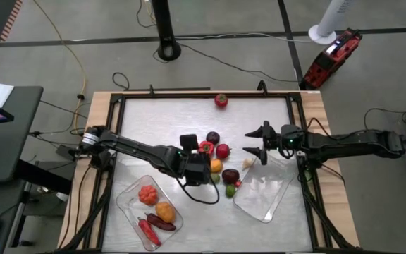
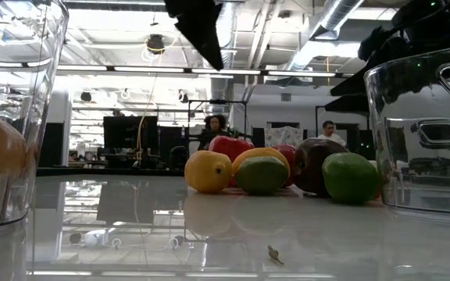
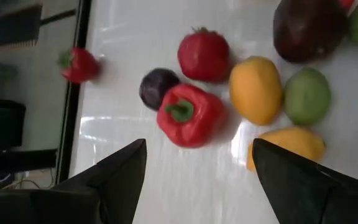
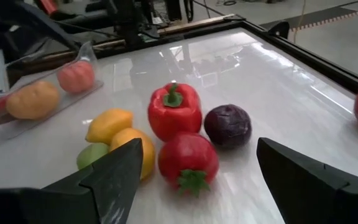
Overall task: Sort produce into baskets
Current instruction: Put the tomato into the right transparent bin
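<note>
Loose produce lies in a cluster at the table's middle: a red pepper, a red tomato, a dark purple ball, orange, yellow, green and dark brown-purple pieces. One tomato sits alone at the far edge. My left gripper is open just left of the cluster, the pepper ahead of its fingers. My right gripper is open and empty, right of the cluster. The left basket holds several pieces. The right basket lies near my right gripper.
The table has a raised dark frame around it. In the low view the two clear baskets stand close at both sides. People show in the room far behind. Bare tabletop lies at the far left.
</note>
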Controlling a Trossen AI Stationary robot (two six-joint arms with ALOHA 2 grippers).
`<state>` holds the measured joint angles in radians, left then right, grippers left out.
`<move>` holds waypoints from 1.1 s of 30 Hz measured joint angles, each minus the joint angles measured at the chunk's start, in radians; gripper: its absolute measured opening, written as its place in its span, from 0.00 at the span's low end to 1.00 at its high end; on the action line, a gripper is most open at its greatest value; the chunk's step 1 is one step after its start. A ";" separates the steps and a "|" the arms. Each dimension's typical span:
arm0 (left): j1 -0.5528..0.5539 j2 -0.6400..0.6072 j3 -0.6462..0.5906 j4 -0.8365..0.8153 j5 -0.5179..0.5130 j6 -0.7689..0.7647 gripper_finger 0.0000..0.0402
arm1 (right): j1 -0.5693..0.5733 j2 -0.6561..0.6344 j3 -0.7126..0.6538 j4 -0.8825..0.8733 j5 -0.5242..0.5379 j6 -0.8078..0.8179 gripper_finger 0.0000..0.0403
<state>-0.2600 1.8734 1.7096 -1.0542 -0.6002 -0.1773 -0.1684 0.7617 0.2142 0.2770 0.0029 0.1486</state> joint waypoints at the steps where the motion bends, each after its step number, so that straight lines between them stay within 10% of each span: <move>1: 0.000 -0.006 0.000 0.009 -0.001 0.010 0.69 | 0.002 0.006 0.000 0.009 0.000 0.000 0.84; 9: 0.005 -0.016 -0.043 0.170 0.008 0.127 0.69 | 0.020 0.168 0.083 0.007 0.005 -0.027 0.80; 24: 0.079 -0.427 -0.737 0.905 0.017 0.133 0.69 | 0.030 0.556 0.381 -0.117 -0.001 -0.205 0.91; 33: 0.117 -0.599 -0.857 1.178 -0.036 0.266 0.69 | 0.030 0.742 0.561 -0.301 -0.002 -0.210 0.95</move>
<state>-0.1427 1.2743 0.8530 0.1240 -0.6365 0.0890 -0.1380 1.5040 0.7752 -0.0243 0.0013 -0.0618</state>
